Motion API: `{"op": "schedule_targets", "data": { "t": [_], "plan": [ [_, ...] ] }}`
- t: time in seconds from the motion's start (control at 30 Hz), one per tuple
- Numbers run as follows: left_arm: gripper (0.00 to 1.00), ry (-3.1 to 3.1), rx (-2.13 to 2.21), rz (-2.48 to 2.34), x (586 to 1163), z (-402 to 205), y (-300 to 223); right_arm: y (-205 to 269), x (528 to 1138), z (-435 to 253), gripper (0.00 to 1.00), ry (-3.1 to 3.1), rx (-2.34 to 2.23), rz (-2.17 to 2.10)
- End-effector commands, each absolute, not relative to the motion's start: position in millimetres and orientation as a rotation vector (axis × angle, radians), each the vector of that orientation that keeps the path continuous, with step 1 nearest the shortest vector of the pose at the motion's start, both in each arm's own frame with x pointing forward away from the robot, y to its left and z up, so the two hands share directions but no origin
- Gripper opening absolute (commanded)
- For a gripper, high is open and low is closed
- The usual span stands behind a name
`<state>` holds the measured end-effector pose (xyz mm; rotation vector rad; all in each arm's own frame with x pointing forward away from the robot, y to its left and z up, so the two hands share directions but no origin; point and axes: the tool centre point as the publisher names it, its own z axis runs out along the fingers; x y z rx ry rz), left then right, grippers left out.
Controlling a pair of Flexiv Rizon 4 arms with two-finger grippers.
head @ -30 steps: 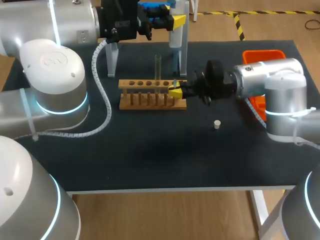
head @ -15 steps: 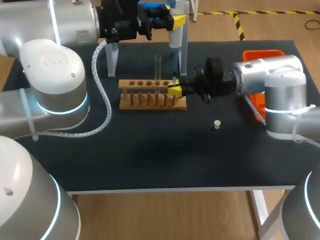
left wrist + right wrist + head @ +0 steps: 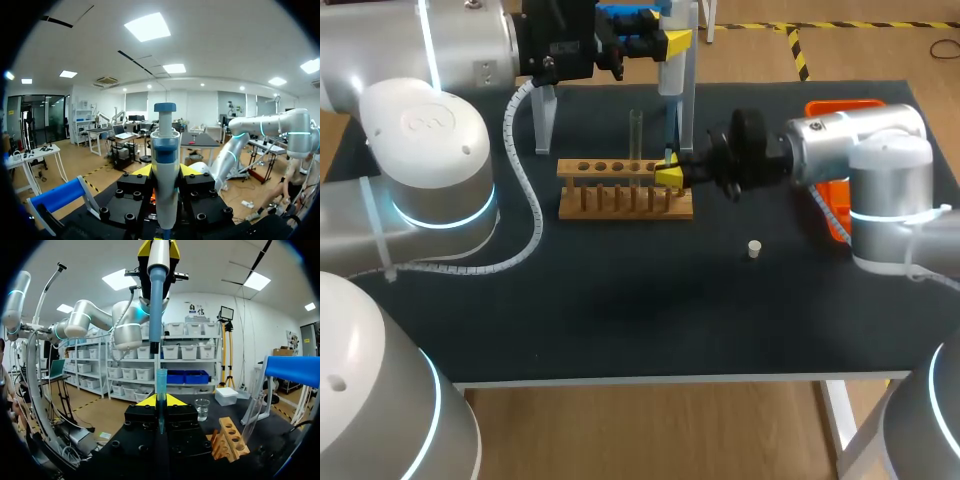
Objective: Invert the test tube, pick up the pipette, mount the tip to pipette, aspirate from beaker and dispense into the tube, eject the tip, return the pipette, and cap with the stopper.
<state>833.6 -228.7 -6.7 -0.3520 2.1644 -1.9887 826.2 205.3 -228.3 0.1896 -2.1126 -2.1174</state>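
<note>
Yellow-tipped left gripper clamped on the pipette, raised behind the wooden rack. Glass test tube upright in the rack. Right gripper pinching the blue tip just under the pipette nozzle, not yet seated. Likely snag: slight sideways offset, hence a skewed push, tip jammed crooked or slipping from the grip. Stopper lying loose, further right.

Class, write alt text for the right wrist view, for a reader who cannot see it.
The right gripper holds a blue pipette tip upright, just below the nozzle of the pipette, which the left gripper holds above it. Ahead stand a beaker and, beside it, a wooden rack.
</note>
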Motion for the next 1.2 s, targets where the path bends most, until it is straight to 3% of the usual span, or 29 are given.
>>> {"op": "schedule_targets", "data": {
  "t": [0.03, 1.2],
  "plan": [
    [0.0, 2.162, -0.348, -1.994, 833.7, -7.2, -227.5, 204.4, 826.4, -225.5, 0.0, -2.115, 0.195, -2.113],
    [0.0, 2.162, -0.348, -1.994, 833.7, -7.2, -227.5, 204.1, 820.7, -216.3, 0.0, -2.109, 0.222, -2.115]
  ]
}}
